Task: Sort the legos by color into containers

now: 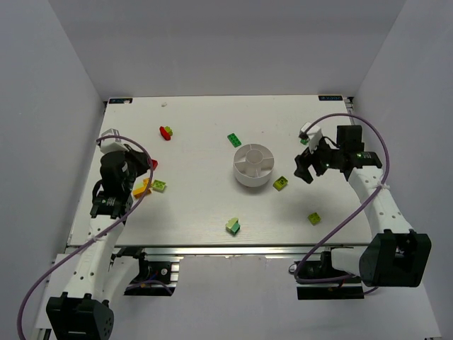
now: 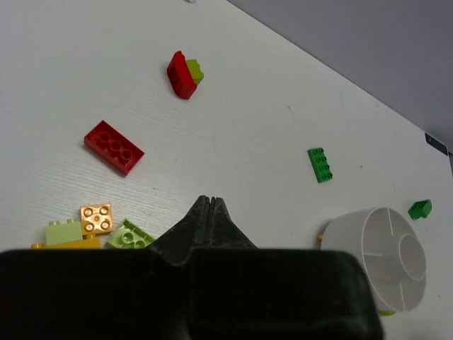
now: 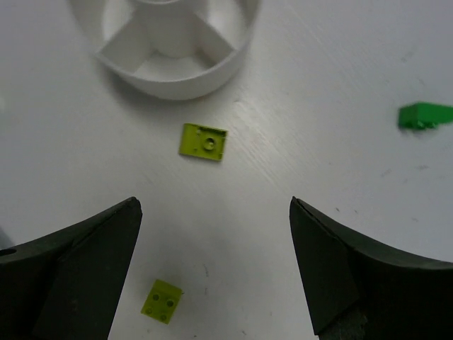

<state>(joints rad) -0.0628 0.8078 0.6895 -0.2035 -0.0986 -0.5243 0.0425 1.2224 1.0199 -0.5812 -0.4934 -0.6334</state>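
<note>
Left tool (image 2: 210, 204): fingers pressed together, nothing between them, tips pointing over the white counter (image 1: 198, 205).

Cluster just left of those tips (left wrist view): orange brick (image 2: 95, 219), pale brick (image 2: 62, 231), lime brick (image 2: 131, 236) and yellow brick (image 2: 67, 245), packed close.

Beyond the cluster a flat red brick (image 2: 113, 146) lies alone. Farther back is a second red brick (image 2: 180, 76) with a lime piece (image 2: 195, 70) against it.

Centre: the dish (image 1: 248, 180) stands upright mid-counter, with a green brick (image 1: 234, 139) behind it and a pale-and-dark-green brick (image 1: 233, 226) near the front edge.

Right of the dish: an upturned lime brick (image 3: 204, 142) near its wall (underside showing), a studded lime brick (image 3: 161, 300) nearer the front, and a small green brick (image 3: 425, 115) farther back.

Right tool (image 3: 214, 234): fingers spread wide, holding nothing, facing the dish.
</note>
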